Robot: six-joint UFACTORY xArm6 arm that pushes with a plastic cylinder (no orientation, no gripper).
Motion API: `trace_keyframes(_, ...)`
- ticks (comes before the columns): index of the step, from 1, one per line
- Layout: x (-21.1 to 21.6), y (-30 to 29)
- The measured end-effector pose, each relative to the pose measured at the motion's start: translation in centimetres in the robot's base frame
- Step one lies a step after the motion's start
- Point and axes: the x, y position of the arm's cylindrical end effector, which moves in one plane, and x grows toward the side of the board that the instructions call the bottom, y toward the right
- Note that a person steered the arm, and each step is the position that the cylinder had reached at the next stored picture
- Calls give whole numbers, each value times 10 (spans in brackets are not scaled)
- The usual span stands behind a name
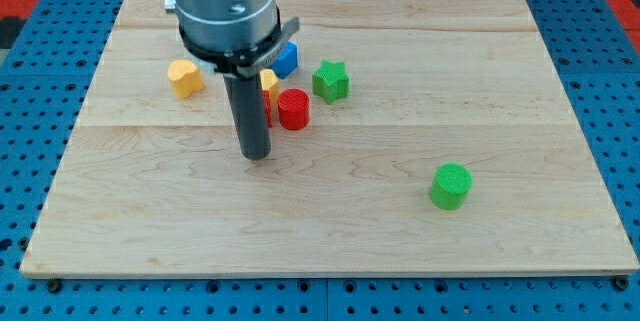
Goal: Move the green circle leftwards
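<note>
Tabletop: pale wooden board [400,111] on blue pegboard.
Tool: my tip [257,155], a bare dark rod holding nothing, left of centre, below the red cylinder [293,109].
Green circle: ribbed green cylinder [451,185], lower right, well apart.

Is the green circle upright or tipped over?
Upright. The green circle sits on its flat base on the board, round top face upward, standing alone at the view's lower right. My tip is well to its left.

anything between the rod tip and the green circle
No. In the camera view the stretch of board from my tip rightwards and down to the green circle is bare wood; the red cylinder sits above that line.
</note>
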Motion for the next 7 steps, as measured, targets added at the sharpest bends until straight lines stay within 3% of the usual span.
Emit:
trace_keyframes(1, -5, 93)
trace_keyframes(3, 10, 217)
trace_keyframes(4, 10, 259)
trace_keyframes(5, 37, 305)
trace_keyframes(6, 74, 263)
trace_keyframes(7, 30, 170)
